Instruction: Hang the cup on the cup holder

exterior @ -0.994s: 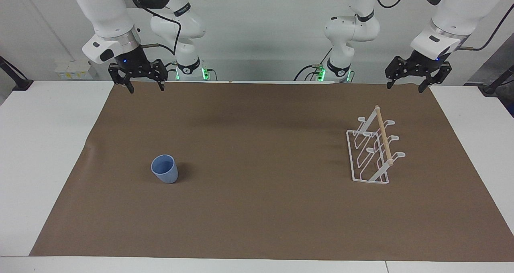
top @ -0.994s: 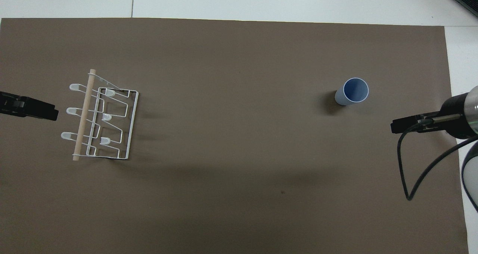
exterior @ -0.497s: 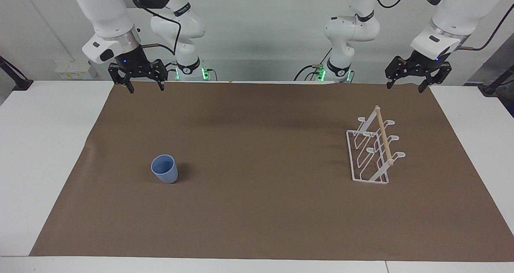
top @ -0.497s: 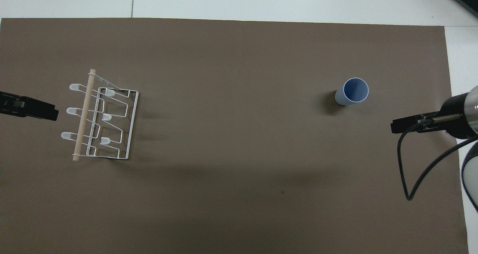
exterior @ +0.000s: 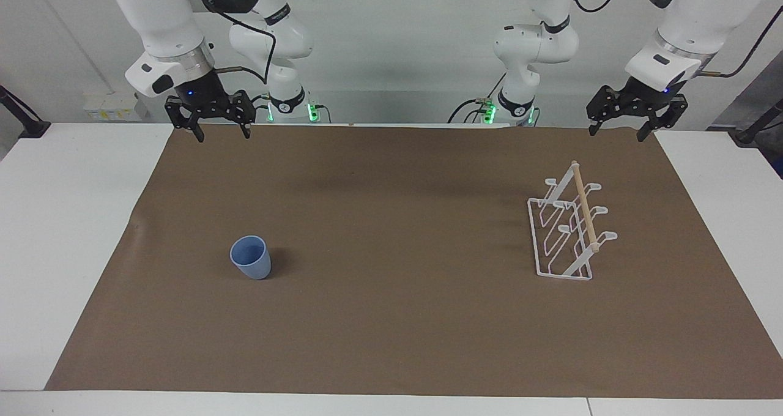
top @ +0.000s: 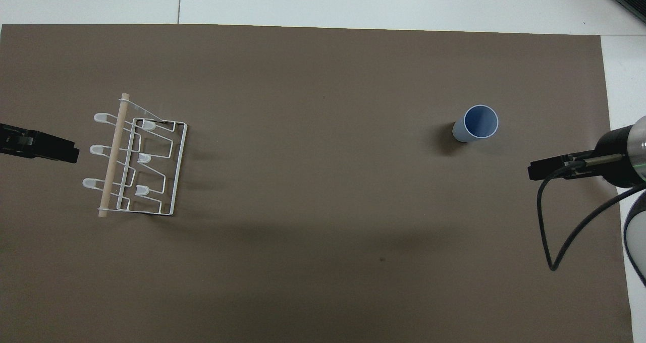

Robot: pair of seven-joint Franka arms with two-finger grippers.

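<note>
**Cup upright on the mat, both grippers raised and empty**

Facing view: the light-blue cup (exterior: pixel 250 257) stands upright, mouth up, on the brown mat (exterior: pixel 391 318) toward the right arm's end of the table. The cup holder (exterior: pixel 569 227) stands toward the left arm's end, well apart from the cup, its wooden rod (exterior: pixel 584 207) on top and its prongs bare. The right gripper (exterior: pixel 221 130) hangs high over the mat, fingers spread, holding nothing. The left gripper (exterior: pixel 616 130) hangs likewise over its own end of the mat, spread and empty.

Overhead view: the cup (top: pixel 476 123) shows its open mouth. The cup holder (top: pixel 135 162) lies just beside the left gripper (top: pixel 60 151) as seen from above. The right gripper (top: pixel 547 168) sits near the mat's edge.
</note>
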